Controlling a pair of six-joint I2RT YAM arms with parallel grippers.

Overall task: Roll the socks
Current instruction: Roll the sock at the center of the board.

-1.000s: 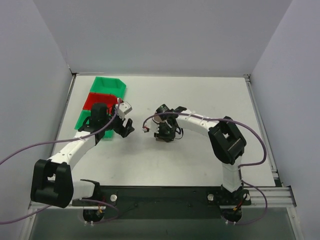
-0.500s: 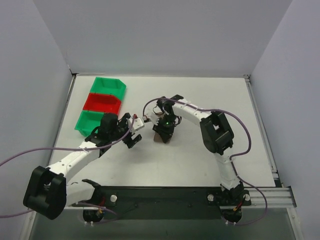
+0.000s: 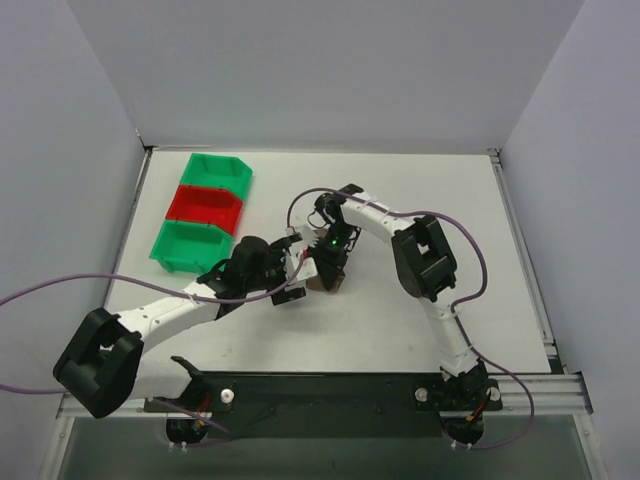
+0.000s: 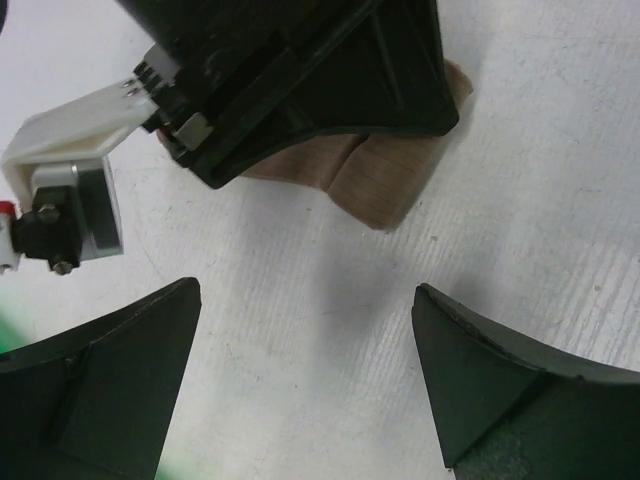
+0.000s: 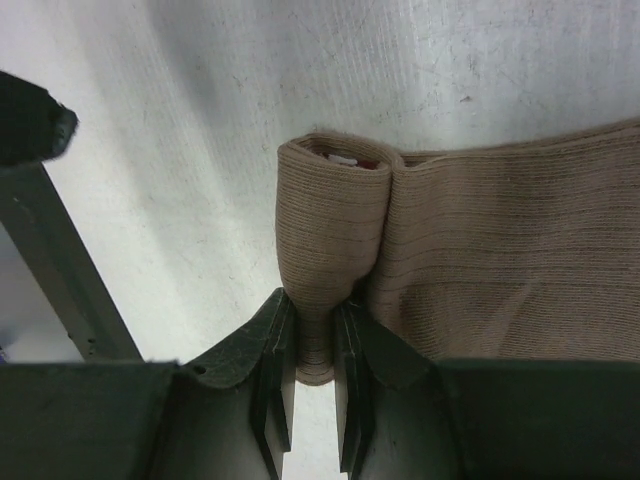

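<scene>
The tan-brown sock [image 5: 470, 260] lies on the white table with one end rolled into a tight fold [image 5: 330, 230]. My right gripper [image 5: 318, 330] is shut on that rolled end, pinching it between both fingers. In the top view the sock [image 3: 328, 284] shows as a small brown patch under the right gripper [image 3: 328, 268]. My left gripper [image 4: 305, 350] is open and empty just short of the sock [image 4: 385, 180]; its fingers straddle bare table. In the top view the left gripper [image 3: 292, 280] sits right beside the right one. The maroon cuff is hidden.
Three small bins stand in a row at the back left: a green bin [image 3: 218, 172], a red bin [image 3: 205, 205] and another green bin [image 3: 185, 247]. Grey walls enclose the table. Purple cables trail from both arms.
My left arm has swung right from the bins to beside the sock. My right gripper shifted slightly toward the front with the sock and its arm folded back further.
</scene>
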